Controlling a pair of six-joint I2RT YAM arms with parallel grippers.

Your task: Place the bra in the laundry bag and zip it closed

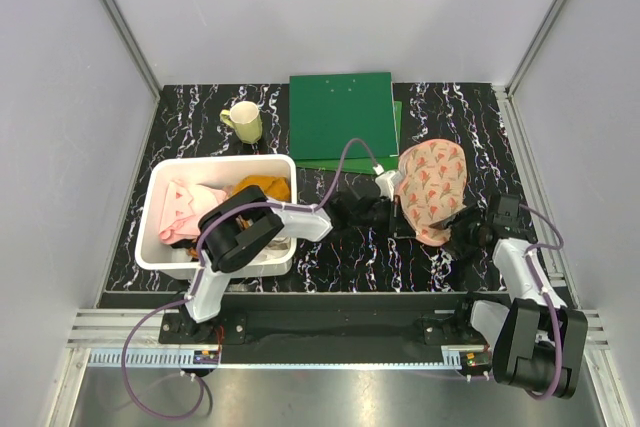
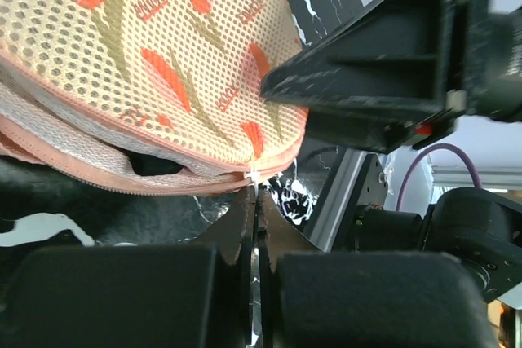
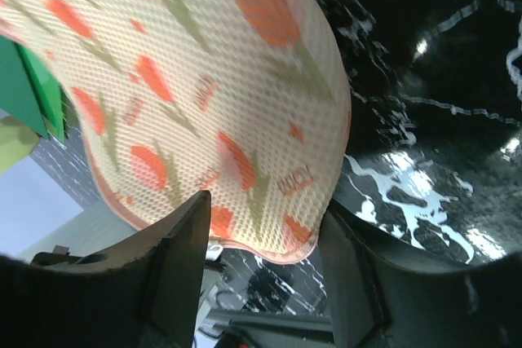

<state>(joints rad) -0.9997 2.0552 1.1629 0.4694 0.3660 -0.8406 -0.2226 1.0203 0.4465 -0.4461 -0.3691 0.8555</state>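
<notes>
- The left gripper [image 2: 254,201] is shut tight, with no gap seen between its two fingers.
- A small whitish zipper pull [image 2: 254,175] is pinched right at the tips of this gripper.
- The laundry bag [image 1: 432,190] lies on the dark marbled surface [image 1: 455,107], just past the left gripper's tips. It is cream mesh printed with red flowers and green stems.
- Along the bag's pink zipper edge [image 2: 122,183], a dark gap is seen to one side of the pinched pull, so the bag is not fully zipped there.
- The right gripper [image 3: 265,209] is partly open and closing.
- The rounded edge of the bag is seen between the right gripper's two fingers. It cannot be told if either finger touches it.
- The two grippers are close together at the same near end of the bag.
- The bra cannot be seen in any view.
- A white bin [image 1: 220,160] is set well to the left of the left gripper. A pale pink cloth [image 1: 188,209] and an orange garment [image 1: 264,187] are piled in it.
- A pale green cup [image 1: 243,123] and a green board [image 1: 340,115] are placed far beyond both grippers.
</notes>
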